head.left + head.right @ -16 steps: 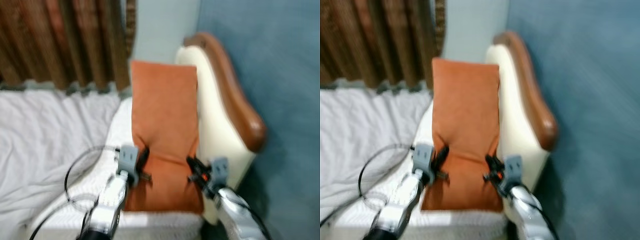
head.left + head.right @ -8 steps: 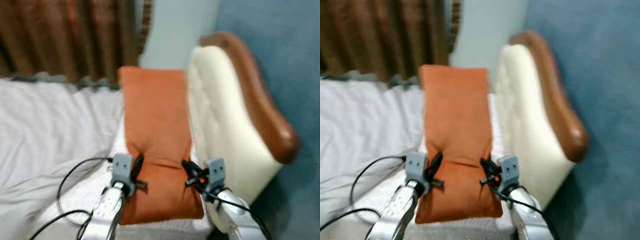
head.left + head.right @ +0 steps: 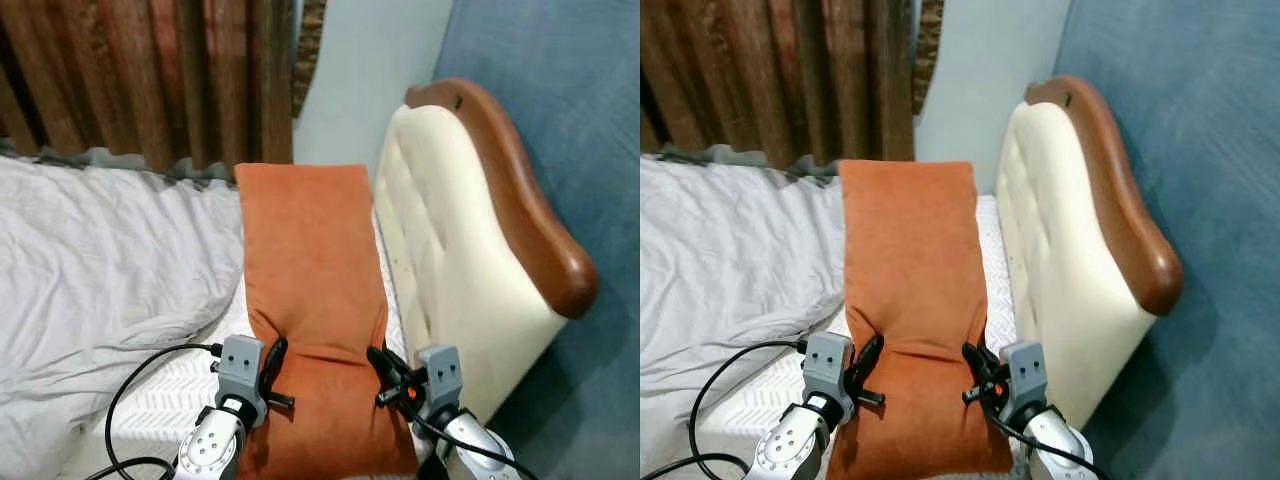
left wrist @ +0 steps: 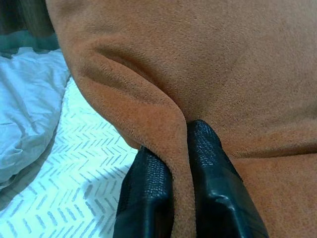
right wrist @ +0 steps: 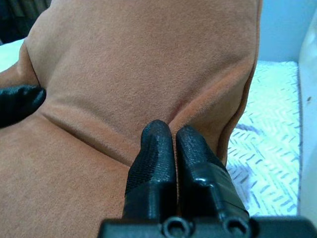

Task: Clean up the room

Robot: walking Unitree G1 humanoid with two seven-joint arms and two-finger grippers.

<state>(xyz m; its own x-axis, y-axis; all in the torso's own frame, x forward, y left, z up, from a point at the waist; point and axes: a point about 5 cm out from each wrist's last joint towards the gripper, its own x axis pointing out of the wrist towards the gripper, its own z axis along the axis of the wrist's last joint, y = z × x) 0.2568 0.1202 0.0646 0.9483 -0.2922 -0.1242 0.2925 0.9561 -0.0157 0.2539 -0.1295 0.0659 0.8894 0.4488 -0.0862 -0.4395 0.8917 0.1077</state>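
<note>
You have the pillow point(image 3: 315, 290) pinched on both edges: left gripper point(image 3: 272, 368) and right gripper point(image 3: 385, 372) each clamp a fold, holding it over the mattress point(image 3: 160, 405) beside the headboard point(image 3: 470, 250). Setting it down remains, and the duvet point(image 3: 90, 260) looks rumpled.

Pillow point(image 3: 312, 290) above bed point(image 3: 160, 400), headboard point(image 3: 450, 250) right.

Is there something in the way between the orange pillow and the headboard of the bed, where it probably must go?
Nothing visible blocks it. The orange pillow, pinched at its sides by the left gripper and the right gripper, jaws shut on its fabric, is held beside the cream headboard. The grey blanket lies on the pillow's other side.
</note>
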